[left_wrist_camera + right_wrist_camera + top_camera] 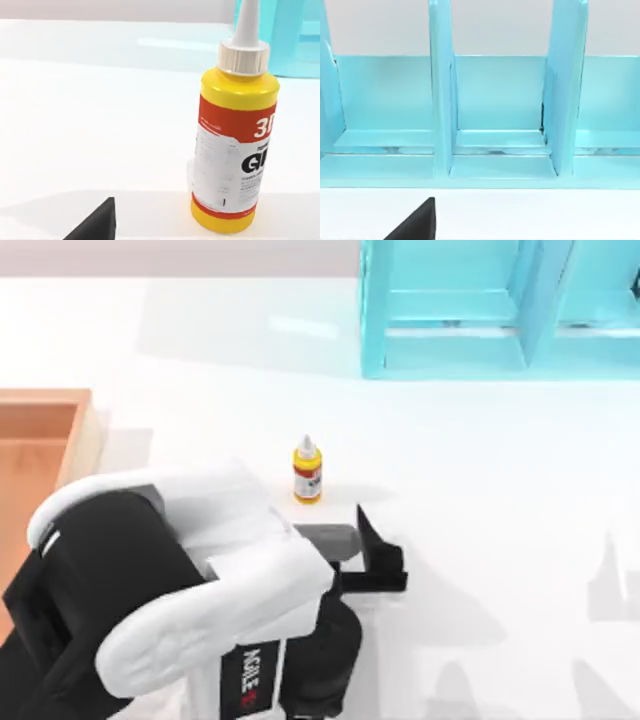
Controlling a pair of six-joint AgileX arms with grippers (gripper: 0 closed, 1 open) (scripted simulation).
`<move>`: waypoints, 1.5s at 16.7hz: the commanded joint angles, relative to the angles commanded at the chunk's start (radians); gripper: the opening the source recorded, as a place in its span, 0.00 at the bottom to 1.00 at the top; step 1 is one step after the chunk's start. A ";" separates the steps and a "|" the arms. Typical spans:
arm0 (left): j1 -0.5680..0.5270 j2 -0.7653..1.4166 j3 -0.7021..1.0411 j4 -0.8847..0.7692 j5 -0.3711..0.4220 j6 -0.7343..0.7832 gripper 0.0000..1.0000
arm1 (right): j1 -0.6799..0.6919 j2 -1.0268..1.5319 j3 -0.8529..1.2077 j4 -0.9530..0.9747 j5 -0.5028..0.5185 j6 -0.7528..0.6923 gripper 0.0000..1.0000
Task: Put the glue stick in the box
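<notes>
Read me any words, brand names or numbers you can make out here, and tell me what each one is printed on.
"3", then a cut-off character: white, on the red band of the glue stick.
"G", cut off: large black letter on its white label.
Fine print on that label: too small to read.
"AGILE", partly hidden: on the left arm.

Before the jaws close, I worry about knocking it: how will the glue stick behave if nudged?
The glue stick stands upright, tall and narrow, so it probably tips easily. Its round body would likely roll once down. The glossy plastic looks stiff but perhaps slippery.
</notes>
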 joint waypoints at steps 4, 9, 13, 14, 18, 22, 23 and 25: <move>0.108 0.048 0.133 -0.067 0.108 0.025 1.00 | 0.000 0.000 0.000 0.000 0.000 0.000 1.00; 0.182 0.080 0.222 -0.115 0.181 0.038 1.00 | 0.000 0.000 0.000 0.000 0.000 0.000 1.00; 0.182 0.080 0.222 -0.115 0.181 0.038 0.92 | 0.000 0.000 0.000 0.000 0.000 0.000 1.00; 0.182 0.080 0.222 -0.115 0.181 0.038 0.85 | 0.000 0.000 0.000 0.000 0.000 0.000 1.00; 0.182 0.080 0.222 -0.115 0.181 0.038 0.55 | 0.000 0.000 0.000 0.000 0.000 0.000 1.00; 0.182 0.080 0.222 -0.115 0.181 0.038 0.25 | 0.000 0.000 0.000 0.000 0.000 0.000 1.00; 0.182 0.080 0.222 -0.115 0.181 0.038 0.17 | 0.000 0.000 0.000 0.000 0.000 0.000 1.00; 0.182 0.080 0.222 -0.115 0.181 0.038 0.02 | 0.000 0.000 0.000 0.000 0.000 0.000 1.00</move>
